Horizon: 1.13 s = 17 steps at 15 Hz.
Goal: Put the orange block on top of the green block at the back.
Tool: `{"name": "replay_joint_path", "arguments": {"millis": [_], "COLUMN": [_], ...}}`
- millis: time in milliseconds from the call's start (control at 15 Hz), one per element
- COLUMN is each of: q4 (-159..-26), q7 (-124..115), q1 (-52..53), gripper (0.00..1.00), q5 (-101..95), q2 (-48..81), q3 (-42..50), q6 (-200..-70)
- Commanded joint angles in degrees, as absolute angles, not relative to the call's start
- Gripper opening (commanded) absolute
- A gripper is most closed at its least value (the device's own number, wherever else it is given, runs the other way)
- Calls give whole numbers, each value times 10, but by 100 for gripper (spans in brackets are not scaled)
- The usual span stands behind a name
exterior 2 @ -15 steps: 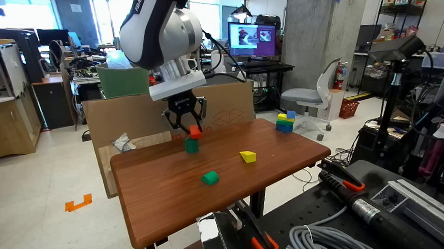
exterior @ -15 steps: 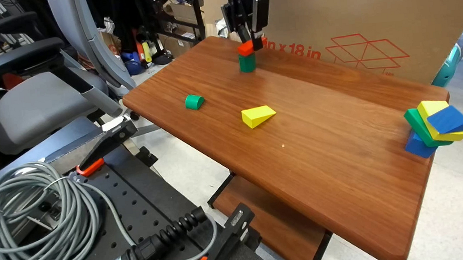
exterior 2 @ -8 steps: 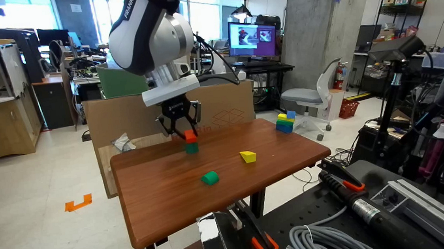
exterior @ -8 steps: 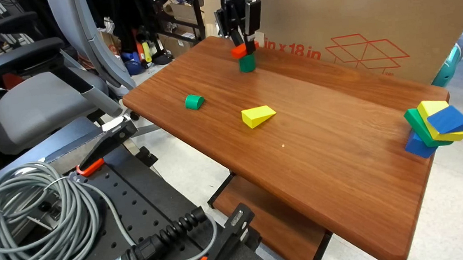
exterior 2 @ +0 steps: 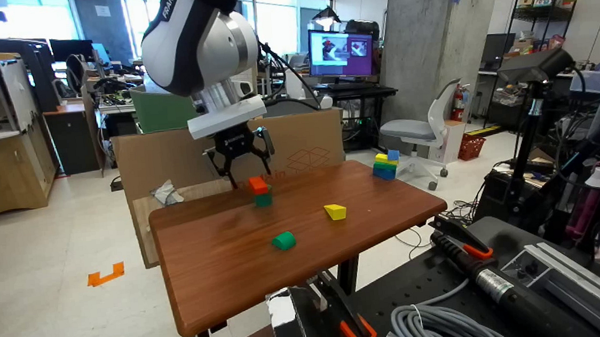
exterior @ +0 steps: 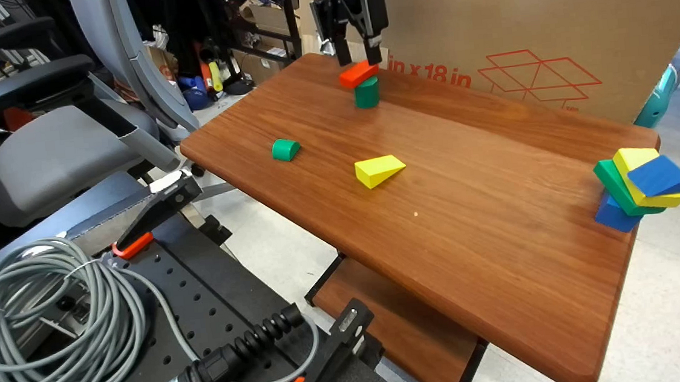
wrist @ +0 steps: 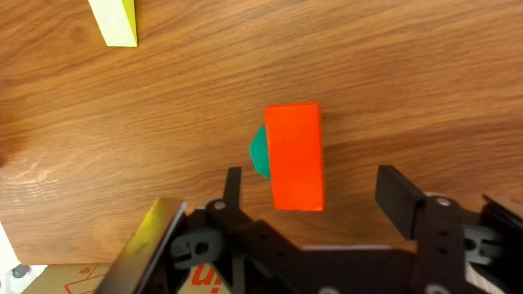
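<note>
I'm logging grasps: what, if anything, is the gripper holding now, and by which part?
Nothing is held: the gripper stands open, its fingers clear of the orange block, which rests on the green block at the back.

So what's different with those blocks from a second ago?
The orange block moved left and down onto the back green block, which slid slightly right, in both exterior views. The fingers opened, let go and rose a little. The yellow wedge, green half-round and colourful stack stayed put.

Orange block (wrist: 296,157) atop green block (wrist: 260,153), end effector (wrist: 309,178) with jaws apart.
</note>
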<state>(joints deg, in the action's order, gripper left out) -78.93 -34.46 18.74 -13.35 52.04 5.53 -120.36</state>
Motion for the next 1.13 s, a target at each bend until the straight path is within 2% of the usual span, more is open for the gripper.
{"name": "replay_joint_path", "arguments": {"millis": [0,667,733,1067], "q4": [-830,-1057,-978,-1044], "q7": [-331,-214,-253,-228], "q1": [195,140,160,139], "gripper": [100,100,100,100], "q5": [-139,-57,-90,-70], "q2": [459,163,240,169], "q3": [51,-19,-7,-20], "q6": [-1212,-1241,-1229,-1229]}}
